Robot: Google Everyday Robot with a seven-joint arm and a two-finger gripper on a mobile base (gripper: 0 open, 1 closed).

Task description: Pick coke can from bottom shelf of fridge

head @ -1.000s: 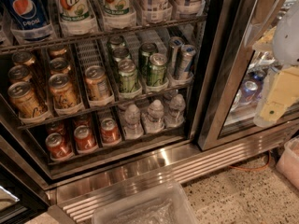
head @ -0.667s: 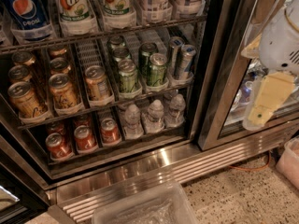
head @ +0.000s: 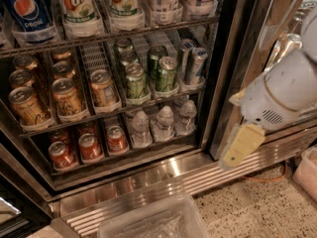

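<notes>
Red coke can [head: 90, 147] on bottom shelf [head: 158, 149], gripper [head: 241, 146] well apart rightward, grasp state unclear

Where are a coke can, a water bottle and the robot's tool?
rightmost coke can [head: 117, 140]: camera view, red side.
leftmost water bottle [head: 140, 129]: camera view, clear body.
tool [head: 241, 147]: camera view, yellow end, right of shelves.

I'm seeing gold cans [head: 67, 95] and green cans [head: 136, 81] mid-rack, water bottles [head: 163, 123] under the green ones, a Pepsi bottle [head: 27, 6] up top, and a clear tub [head: 153, 223] on the speckled floor [head: 257, 209], down-left of the gripper [head: 241, 147] at right.
</notes>
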